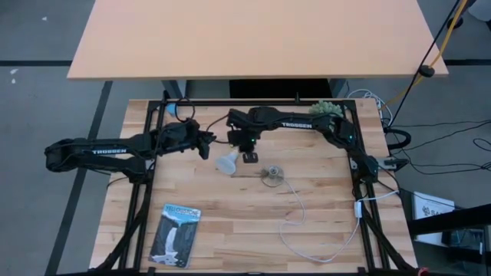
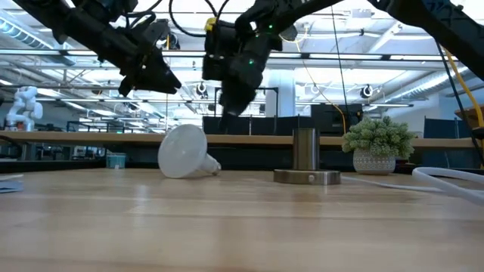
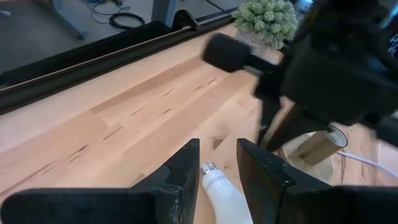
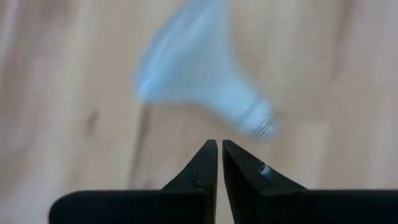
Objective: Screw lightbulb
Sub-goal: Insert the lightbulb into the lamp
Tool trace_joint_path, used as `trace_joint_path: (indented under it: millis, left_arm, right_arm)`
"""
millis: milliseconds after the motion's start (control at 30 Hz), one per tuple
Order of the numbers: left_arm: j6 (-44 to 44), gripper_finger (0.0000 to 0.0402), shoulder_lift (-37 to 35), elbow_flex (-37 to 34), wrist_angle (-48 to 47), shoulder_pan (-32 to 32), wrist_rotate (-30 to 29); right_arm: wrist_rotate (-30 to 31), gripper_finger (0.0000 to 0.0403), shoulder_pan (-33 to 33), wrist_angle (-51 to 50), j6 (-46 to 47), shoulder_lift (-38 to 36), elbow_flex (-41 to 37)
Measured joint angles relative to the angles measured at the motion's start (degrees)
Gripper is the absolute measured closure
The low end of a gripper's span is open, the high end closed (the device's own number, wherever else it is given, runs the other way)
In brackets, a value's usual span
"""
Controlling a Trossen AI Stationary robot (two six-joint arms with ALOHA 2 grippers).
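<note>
On the table (image 1: 322, 215), the lightbulb (image 1: 227, 162) lies on its side under both raised grippers, free of their jaws, its screw base toward the socket (image 1: 271, 175). The right gripper (image 4: 219, 147) has its jaws together; the left gripper (image 3: 217, 149) has its jaws slightly apart.

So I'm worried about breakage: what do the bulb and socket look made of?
The bulb: matte white frosted shell, glass or plastic, can't tell; its screw base looks like silvery ribbed metal. The socket: brushed grey metal, judging by its dull sheen.

Two matte-black jointed arms with white TROSSEN lettering, each end effector (image 4: 219, 152) bearing two dark wedge-shaped fingers
</note>
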Motion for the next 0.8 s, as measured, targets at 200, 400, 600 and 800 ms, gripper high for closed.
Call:
trace_joint_path:
  millis: [200,400,600,800]
  left_arm:
    - [0.02,0.029,0.0,0.0,-0.03,-0.24,0.0]
    - [1.09,0.029,0.0,0.0,0.03,-0.22,-0.09]
    - [1.09,0.029,0.0,0.0,-0.09,-0.22,-0.19]
    - [1.09,0.029,0.0,0.0,-0.14,-0.22,-0.22]
  right_arm:
    - [4.07,0.0355,0.49,1.62,-7.2,0.34,-0.15]
    - [4.07,0.0277,1.9,2.81,-14.44,1.48,-0.09]
    - [4.22,0.0201,3.62,5.53,-19.57,4.45,-0.13]
    - [4.17,0.0166,5.41,11.83,-19.69,4.99,-0.13]
